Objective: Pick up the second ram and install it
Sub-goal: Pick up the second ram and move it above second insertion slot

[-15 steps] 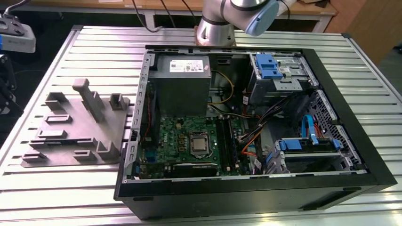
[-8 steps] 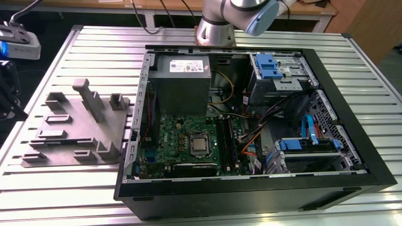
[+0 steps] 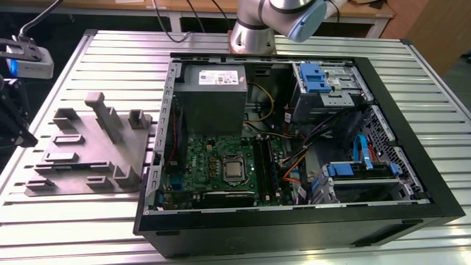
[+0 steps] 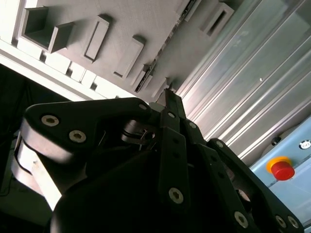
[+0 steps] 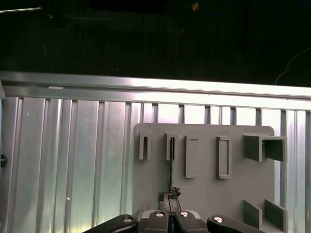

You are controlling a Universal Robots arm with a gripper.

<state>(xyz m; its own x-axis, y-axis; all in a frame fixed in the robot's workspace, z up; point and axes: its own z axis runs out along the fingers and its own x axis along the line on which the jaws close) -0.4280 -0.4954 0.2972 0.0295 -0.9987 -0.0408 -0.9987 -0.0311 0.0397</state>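
The second ram [image 5: 171, 167] stands on its edge on the grey fixture plate [image 5: 204, 194], seen as a thin dark strip with one end in a short raised slot. In the second wrist view the ram [image 4: 146, 77] runs across the plate [image 4: 146, 24], a little aside of the fingertips. My gripper [image 5: 170, 195] hangs well above the plate, lined up over the strip and apart from it. Its fingers [image 4: 171, 145] are shut together with nothing between them. In the exterior view the gripper [image 3: 21, 138] is at the far left, beside the plate [image 3: 85, 146].
An open black computer case [image 3: 294, 226] lies on the slatted metal table [image 3: 74, 221], to the exterior view's right of the plate. Inside are the motherboard [image 3: 213, 160], long black memory slots [image 3: 269, 165], cables and blue drive cages [image 3: 312, 77]. A red stop button [image 4: 282, 169] sits nearby.
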